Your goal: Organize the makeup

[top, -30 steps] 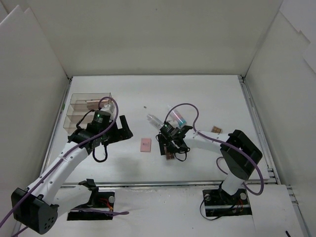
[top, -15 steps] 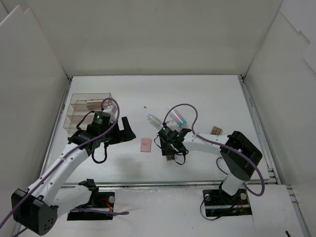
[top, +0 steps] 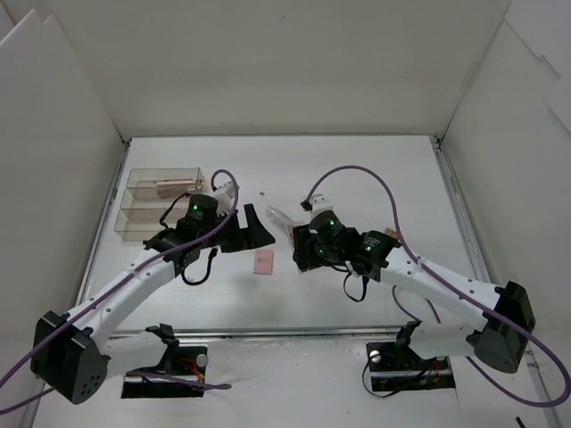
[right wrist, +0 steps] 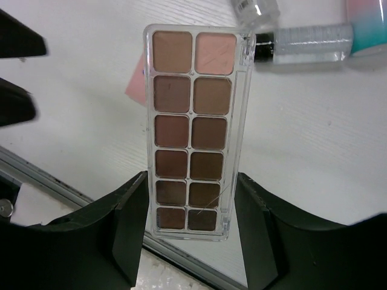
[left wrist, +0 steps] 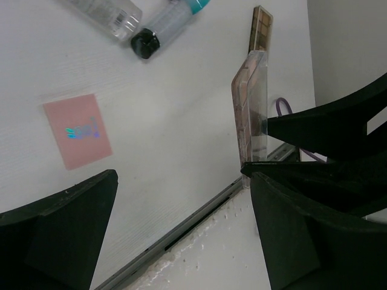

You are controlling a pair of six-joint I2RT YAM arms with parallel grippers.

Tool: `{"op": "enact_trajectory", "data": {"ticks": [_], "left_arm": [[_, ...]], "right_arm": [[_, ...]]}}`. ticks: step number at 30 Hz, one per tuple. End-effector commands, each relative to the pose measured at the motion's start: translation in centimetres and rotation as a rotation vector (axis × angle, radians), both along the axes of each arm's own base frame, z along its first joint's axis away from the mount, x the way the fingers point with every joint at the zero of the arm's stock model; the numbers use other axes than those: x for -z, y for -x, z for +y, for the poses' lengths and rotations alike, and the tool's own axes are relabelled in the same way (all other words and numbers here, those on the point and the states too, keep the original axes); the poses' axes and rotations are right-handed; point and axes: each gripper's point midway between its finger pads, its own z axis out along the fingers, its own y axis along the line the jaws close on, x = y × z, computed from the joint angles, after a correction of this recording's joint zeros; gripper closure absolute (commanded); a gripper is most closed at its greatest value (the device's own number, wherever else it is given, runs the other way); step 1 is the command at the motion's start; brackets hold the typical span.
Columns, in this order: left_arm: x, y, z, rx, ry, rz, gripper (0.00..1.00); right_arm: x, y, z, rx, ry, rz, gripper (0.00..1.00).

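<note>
My right gripper (right wrist: 193, 226) is shut on a long brown eyeshadow palette (right wrist: 193, 127) and holds it upright above the table; in the top view the gripper (top: 303, 251) is at the centre. My left gripper (top: 257, 228) is open and empty, just left of it, with the palette edge-on (left wrist: 251, 109) in front of its right finger. The pink square compact (top: 263, 262) lies flat below both grippers and shows in the left wrist view (left wrist: 77, 131). Clear bottles (left wrist: 106, 12) and the pink-and-blue tube (right wrist: 366, 24) lie just beyond. A second palette (left wrist: 261, 27) lies further right.
The clear compartmented box (top: 161, 203) stands at the left with a pinkish item in its back compartment. A tiny bit of something lies behind the grippers. A metal rail (left wrist: 181, 232) runs along the table's near edge. White walls enclose the table.
My right arm has swung round and lifted the palette off the table. My left gripper has moved right towards the centre, close to the right gripper.
</note>
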Motion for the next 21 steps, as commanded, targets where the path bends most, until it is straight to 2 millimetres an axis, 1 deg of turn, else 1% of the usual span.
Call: {"op": "enact_trajectory", "data": {"ticks": [1,3,4,6,7,8,11,12,14,15,16,17,21], "left_arm": [[-5.3,-1.1,-3.4,0.061,0.140,-0.127,0.15],[-5.0,-1.4,-4.0,0.059,0.138,-0.115,0.16],[-5.3,-1.7,-4.2,0.059,0.148,-0.124,0.16],[-5.3,-1.5,-4.9,0.069,0.158,-0.118,0.17],[-5.2,-1.8,-5.0,0.061,0.162,-0.120,0.18],[-5.1,-1.7,-5.3,0.062,0.164,-0.118,0.18],[-4.5,-2.1,-5.4,0.035,0.175,-0.092,0.21],[-4.7,-2.5,-5.8,0.030,0.196,-0.098,0.23],[-4.5,-2.5,-6.2,0.031,0.203,-0.083,0.25],[-4.1,-2.6,-6.4,0.031,0.203,-0.069,0.27],[-4.2,-2.4,-6.9,0.044,0.219,-0.064,0.30],[-4.2,-2.5,-7.1,0.040,0.223,-0.059,0.32],[-3.7,-2.4,-8.2,0.056,0.231,-0.033,0.42]], "right_arm": [[-2.2,0.3,1.1,-0.070,-0.031,-0.026,0.95],[-2.8,0.2,1.2,-0.070,-0.043,-0.033,0.94],[-2.9,0.2,1.4,-0.075,-0.048,-0.034,0.94],[-3.4,0.3,1.4,-0.080,-0.055,-0.041,0.94],[-3.5,0.3,1.5,-0.083,-0.060,-0.040,0.94],[-3.7,0.2,1.4,-0.081,-0.063,-0.046,0.94],[-3.7,0.3,1.5,-0.085,-0.066,-0.044,0.94],[-3.8,0.4,1.6,-0.092,-0.068,-0.044,0.94],[-3.8,0.4,1.7,-0.096,-0.071,-0.041,0.94],[-4.0,0.3,1.7,-0.094,-0.073,-0.046,0.94],[-4.0,0.3,1.8,-0.099,-0.071,-0.045,0.94],[-4.0,0.2,1.8,-0.097,-0.071,-0.047,0.94],[-4.6,0.0,1.8,-0.096,-0.070,-0.068,0.94]]}}
